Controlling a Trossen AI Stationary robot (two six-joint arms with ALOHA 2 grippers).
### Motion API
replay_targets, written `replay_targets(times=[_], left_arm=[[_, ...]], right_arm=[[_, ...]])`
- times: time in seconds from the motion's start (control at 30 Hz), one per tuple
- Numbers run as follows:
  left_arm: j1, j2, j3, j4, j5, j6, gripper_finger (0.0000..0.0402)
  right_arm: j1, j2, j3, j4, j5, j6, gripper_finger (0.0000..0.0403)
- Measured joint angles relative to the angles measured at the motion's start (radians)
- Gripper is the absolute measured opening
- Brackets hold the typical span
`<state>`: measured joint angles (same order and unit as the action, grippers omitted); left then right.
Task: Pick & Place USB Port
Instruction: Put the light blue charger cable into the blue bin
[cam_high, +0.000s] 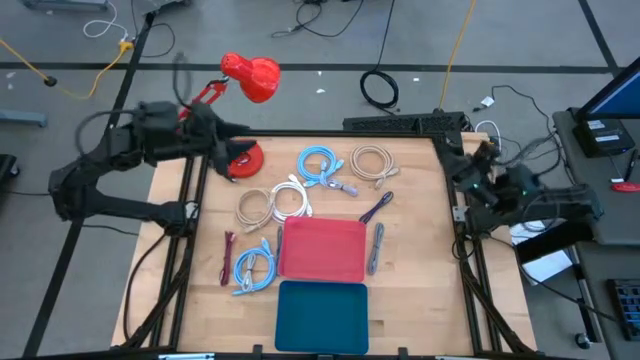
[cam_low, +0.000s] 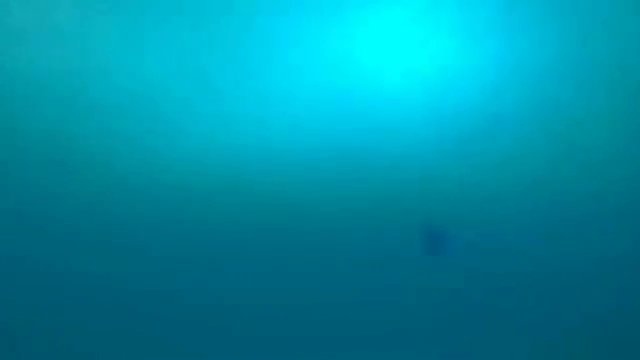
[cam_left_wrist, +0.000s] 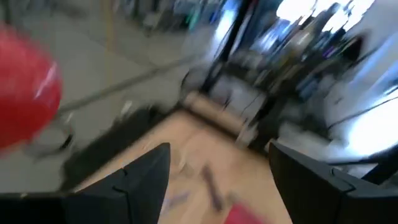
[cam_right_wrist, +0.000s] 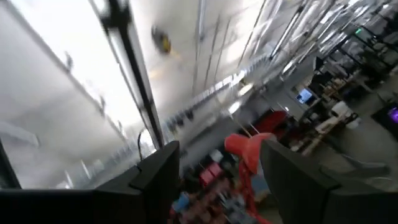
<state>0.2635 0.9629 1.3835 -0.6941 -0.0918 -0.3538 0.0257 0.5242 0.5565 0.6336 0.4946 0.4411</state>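
Coiled USB cables lie on the wooden table: a blue one (cam_high: 318, 165), a beige one (cam_high: 372, 160), a white one, another beige one and another blue one (cam_high: 255, 268). A purple cable (cam_high: 375, 208) and a grey one (cam_high: 377, 248) lie beside a red tray (cam_high: 323, 248). A teal tray (cam_high: 322, 315) sits at the near edge. My left gripper (cam_high: 232, 155) (cam_left_wrist: 217, 180) hovers open over the far-left corner, above everything, holding nothing. My right gripper (cam_high: 462, 170) (cam_right_wrist: 217, 180) is open at the table's right edge, tilted upward. The low view shows only a teal-blue field.
A red desk lamp (cam_high: 250, 78) stands at the far-left corner, its round base (cam_high: 247, 160) right beside my left gripper. A dark power strip (cam_high: 400, 124) lies along the far edge. Bare wood shows at the table's left and right sides.
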Motion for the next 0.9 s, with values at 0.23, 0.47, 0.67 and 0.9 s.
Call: replay_targets(times=[0.23,0.47,0.67,0.9], left_arm=[[-0.001,0.007,-0.069,-0.082,-0.041,-0.063,0.0273],[-0.006,0.006,-0.139,-0.091,-0.04,-0.124,0.0273],[-0.049,0.005,-0.185,-0.099,-0.037,-0.167,0.0273],[-0.105,0.005,-0.223,-0.12,-0.039,-0.201,0.0273]], right_arm=[[-0.042,0.461,0.591,-0.692,-0.026,-0.084,0.0215],[-0.178,0.84,0.778,-1.092,-0.188,0.159,0.0215],[-0.244,1.069,0.778,-1.008,-0.43,0.18,0.0215],[-0.299,1.216,0.778,-1.048,-0.446,0.125,0.0215]])
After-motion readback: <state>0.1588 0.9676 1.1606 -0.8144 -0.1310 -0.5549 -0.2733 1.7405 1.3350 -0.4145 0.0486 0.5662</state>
